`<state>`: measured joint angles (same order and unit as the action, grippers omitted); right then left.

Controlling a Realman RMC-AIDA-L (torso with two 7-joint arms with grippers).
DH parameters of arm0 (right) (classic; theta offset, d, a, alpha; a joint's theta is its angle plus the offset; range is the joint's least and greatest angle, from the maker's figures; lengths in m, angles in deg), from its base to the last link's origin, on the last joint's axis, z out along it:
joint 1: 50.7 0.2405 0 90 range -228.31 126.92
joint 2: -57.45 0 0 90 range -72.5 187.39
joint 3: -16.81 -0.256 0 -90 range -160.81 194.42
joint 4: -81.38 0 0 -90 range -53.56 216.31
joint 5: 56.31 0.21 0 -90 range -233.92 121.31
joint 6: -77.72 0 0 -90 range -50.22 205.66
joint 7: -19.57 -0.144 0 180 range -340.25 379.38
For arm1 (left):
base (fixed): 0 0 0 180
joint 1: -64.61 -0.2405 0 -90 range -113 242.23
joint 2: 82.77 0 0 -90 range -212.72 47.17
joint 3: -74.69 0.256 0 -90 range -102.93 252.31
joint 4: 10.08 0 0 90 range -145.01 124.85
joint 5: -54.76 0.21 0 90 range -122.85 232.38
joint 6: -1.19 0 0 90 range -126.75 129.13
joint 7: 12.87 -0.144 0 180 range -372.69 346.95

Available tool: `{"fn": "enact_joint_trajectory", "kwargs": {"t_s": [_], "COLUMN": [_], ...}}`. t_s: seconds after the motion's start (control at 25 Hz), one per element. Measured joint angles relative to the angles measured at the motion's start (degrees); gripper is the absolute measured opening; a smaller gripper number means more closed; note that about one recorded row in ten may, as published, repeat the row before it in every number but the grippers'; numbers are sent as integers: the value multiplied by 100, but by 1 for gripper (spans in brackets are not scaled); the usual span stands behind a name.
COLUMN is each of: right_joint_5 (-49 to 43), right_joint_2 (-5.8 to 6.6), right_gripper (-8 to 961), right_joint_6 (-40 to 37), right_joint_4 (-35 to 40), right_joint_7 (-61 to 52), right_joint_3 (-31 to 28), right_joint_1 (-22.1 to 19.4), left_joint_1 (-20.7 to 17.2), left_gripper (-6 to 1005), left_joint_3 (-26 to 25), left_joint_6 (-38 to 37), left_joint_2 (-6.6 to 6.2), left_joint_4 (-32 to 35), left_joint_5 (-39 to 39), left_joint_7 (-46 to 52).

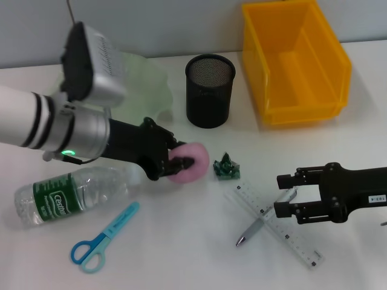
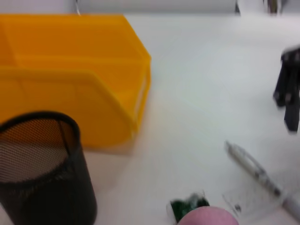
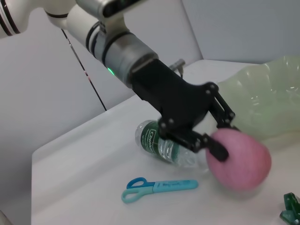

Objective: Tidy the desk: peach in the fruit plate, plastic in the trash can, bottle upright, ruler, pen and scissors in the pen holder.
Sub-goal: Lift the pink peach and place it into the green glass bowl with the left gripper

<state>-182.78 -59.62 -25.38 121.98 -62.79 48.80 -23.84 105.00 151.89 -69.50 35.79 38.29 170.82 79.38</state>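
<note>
**Peach in my left fingers, plate just behind**

Head view: my left gripper (image 1: 179,158) is closed around the peach (image 1: 192,163), which sits low over the desk, between the lying bottle (image 1: 69,194) and the crumpled green plastic (image 1: 227,167). The pale green fruit plate (image 1: 148,81) lies behind my left arm, partly hidden by the wrist. Pen holder (image 1: 210,90) stands beside the plate; yellow trash can (image 1: 296,59) at the far right. Scissors (image 1: 103,237) lie near the front edge. My right gripper (image 1: 288,196) hangs with fingers spread wide, holding nothing, right at the pen (image 1: 263,224) that lies across the ruler (image 1: 275,224).

Left wrist view: only the peach's top (image 2: 207,217) shows at the edge, the plastic (image 2: 187,206) just beside it; the pen holder (image 2: 44,168) and trash can (image 2: 70,75) beyond. My own fingers are not shown here.

Right wrist view: clearest look at the grasp. My left gripper's fingers (image 3: 216,149) press the peach (image 3: 241,159) on its side, near the widest part. I can't tell whether it touches the desk.

Handling: looks round, smooth, probably light and likely to roll. I judge a hold across the widest part safest, with moderate squeeze, since a round body can squirt out of a pinch. The plate's rim is wavy and shallow; release low inside it
</note>
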Motion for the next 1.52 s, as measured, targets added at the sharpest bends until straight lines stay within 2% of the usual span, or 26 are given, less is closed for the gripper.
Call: {"fn": "enact_joint_trajectory", "kwargs": {"t_s": [0.28, 0.48, 0.52, 0.56, 0.92, 1.12, 1.52], "right_joint_5": [0, -5, -28, -28, -67, -71, -71], "right_joint_2": [0, 0, 0, 0, 0, 0, 0], "right_gripper": [704, 704, 704, 704, 704, 704, 704], "right_joint_6": [18, 26, 27, 27, 28, 27, 35], "right_joint_4": [7, 14, 10, 10, 12, 11, -8], "right_joint_7": [0, 0, 0, 0, 0, 0, 18], "right_joint_3": [0, 0, 0, 0, 9, 9, 9], "right_joint_1": [3, 12, 22, 22, 40, 43, 39], "left_joint_1": [-278, -389, -419, -419, -378, -368, -360], "left_gripper": [255, 222, 216, 211, 145, 118, 88], "left_joint_3": [-1116, -1539, -1586, -1586, -1522, -1376, -1315], "left_joint_6": [-485, -242, 31, 31, 1654, 2172, 2684], "left_joint_2": [-18, -12, 1, 1, 28, 21, 22], "left_joint_4": [16, -74, -138, -138, -821, -1023, -1253], "left_joint_5": [-833, -1402, -1587, -1587, -1981, -1970, -1960], "left_joint_7": [-289, -301, -302, -302, -312, -313, -314]}}
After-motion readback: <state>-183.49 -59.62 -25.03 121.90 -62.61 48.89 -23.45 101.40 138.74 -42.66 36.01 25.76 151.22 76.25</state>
